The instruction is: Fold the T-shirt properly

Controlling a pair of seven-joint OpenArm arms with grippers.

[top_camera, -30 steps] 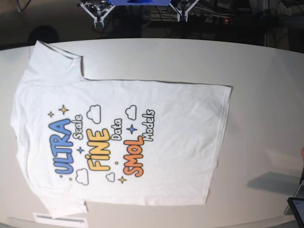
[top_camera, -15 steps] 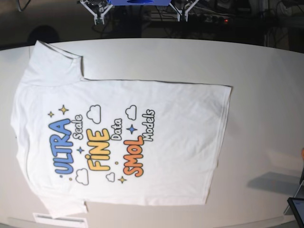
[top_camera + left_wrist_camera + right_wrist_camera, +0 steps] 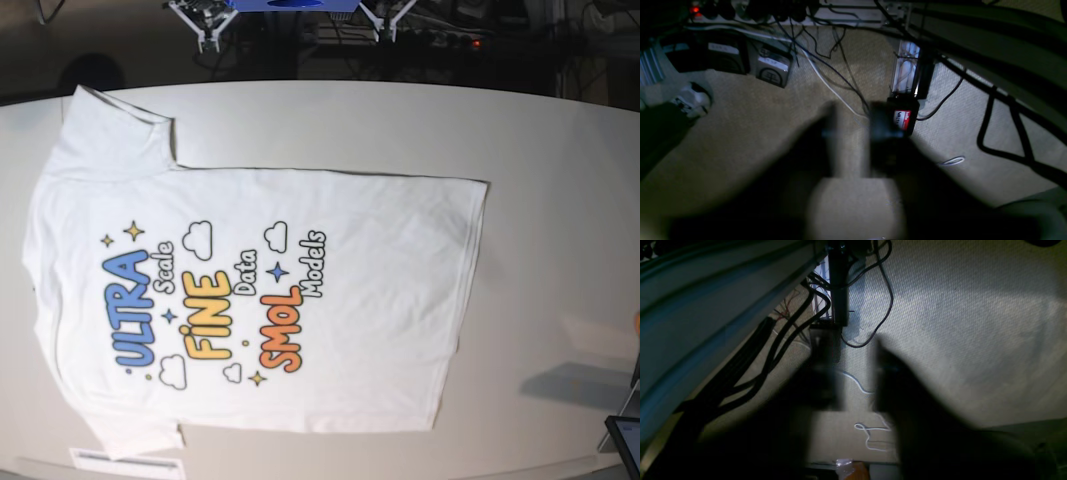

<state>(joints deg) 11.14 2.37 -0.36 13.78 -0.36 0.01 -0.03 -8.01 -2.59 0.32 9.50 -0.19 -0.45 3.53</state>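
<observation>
The T-shirt (image 3: 380,300) lies flat and spread out on the white table (image 3: 560,180) in the base view. Its print faces up, its collar end points left and its hem right. One sleeve reaches to the far left corner, the other to the near left edge. Neither gripper is over the table. My left gripper (image 3: 851,113) hangs beside the table above the carpet, partly open, as dark blurred fingers holding nothing. My right gripper (image 3: 848,346) hangs the same way over the floor, partly open and holding nothing. Neither wrist view shows the shirt.
The arm mounts (image 3: 290,10) stand at the far edge of the table. A dark screen corner (image 3: 628,440) sits at the near right, and a white label (image 3: 125,462) at the near left edge. Cables (image 3: 840,73) and boxes lie on the carpet.
</observation>
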